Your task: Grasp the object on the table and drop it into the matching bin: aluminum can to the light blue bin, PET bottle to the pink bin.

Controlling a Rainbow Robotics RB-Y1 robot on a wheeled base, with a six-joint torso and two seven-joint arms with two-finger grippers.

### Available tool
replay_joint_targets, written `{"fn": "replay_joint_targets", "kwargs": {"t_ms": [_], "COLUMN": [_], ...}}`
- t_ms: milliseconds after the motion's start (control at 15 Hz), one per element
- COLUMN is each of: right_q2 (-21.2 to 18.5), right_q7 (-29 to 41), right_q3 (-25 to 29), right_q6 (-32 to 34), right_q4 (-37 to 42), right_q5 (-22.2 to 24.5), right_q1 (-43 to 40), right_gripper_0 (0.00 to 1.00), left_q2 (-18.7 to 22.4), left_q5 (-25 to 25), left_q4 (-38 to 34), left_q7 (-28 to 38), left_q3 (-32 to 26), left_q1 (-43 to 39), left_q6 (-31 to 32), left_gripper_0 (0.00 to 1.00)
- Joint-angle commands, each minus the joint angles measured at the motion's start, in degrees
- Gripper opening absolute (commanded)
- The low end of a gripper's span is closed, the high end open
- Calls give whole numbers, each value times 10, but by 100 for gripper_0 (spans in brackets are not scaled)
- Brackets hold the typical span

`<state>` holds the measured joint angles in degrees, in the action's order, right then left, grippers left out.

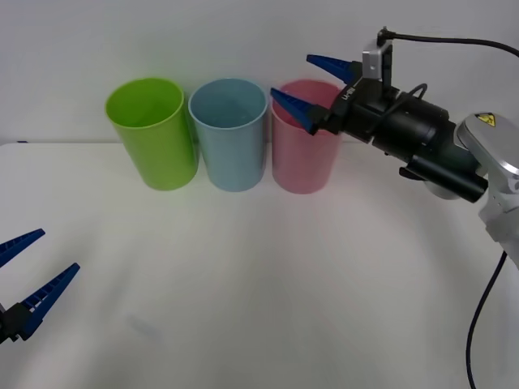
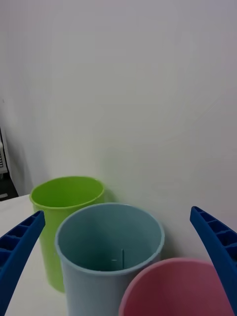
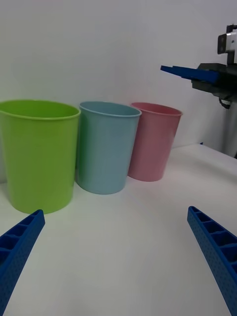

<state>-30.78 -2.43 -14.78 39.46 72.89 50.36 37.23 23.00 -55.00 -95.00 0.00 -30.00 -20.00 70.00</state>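
Note:
The light blue bin stands in the middle of a row at the back of the white table. The pink bin is just right of it. My right gripper hovers open over the pink bin's rim, its tips reaching toward the light blue bin, with nothing between its fingers. My left gripper rests open and empty well above the table's front left. The aluminum can and the PET bottle are out of view.
A lime green bin stands at the left end of the row. A white wall rises right behind the bins. A black cable hangs by the right arm.

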Motion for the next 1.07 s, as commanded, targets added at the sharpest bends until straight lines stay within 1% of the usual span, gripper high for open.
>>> {"fn": "replay_joint_targets", "kwargs": {"t_ms": [67, 333, 400, 600, 1067], "right_q2": [-45, -122, -133, -144, -138], "right_q7": [0, -10, -13, -27, -57], "right_q3": [0, 5, 14, 54, 133], "right_q6": [-11, -62, -62, -60, -49], "right_q4": [72, 194, 213, 256, 334], "right_q5": [-28, -82, -87, -87, -88], "right_q1": [-66, -186, -211, -294, -473], "right_gripper_0": [100, 100, 100, 100, 100], "left_q2": [0, 0, 0, 0, 0], "left_q5": [0, 0, 0, 0, 0], "left_q4": [0, 0, 0, 0, 0], "left_q7": [0, 0, 0, 0, 0], "left_q3": [0, 0, 0, 0, 0], "left_q1": [0, 0, 0, 0, 0], "left_q6": [0, 0, 0, 0, 0], "left_gripper_0": [100, 100, 100, 100, 100]}}
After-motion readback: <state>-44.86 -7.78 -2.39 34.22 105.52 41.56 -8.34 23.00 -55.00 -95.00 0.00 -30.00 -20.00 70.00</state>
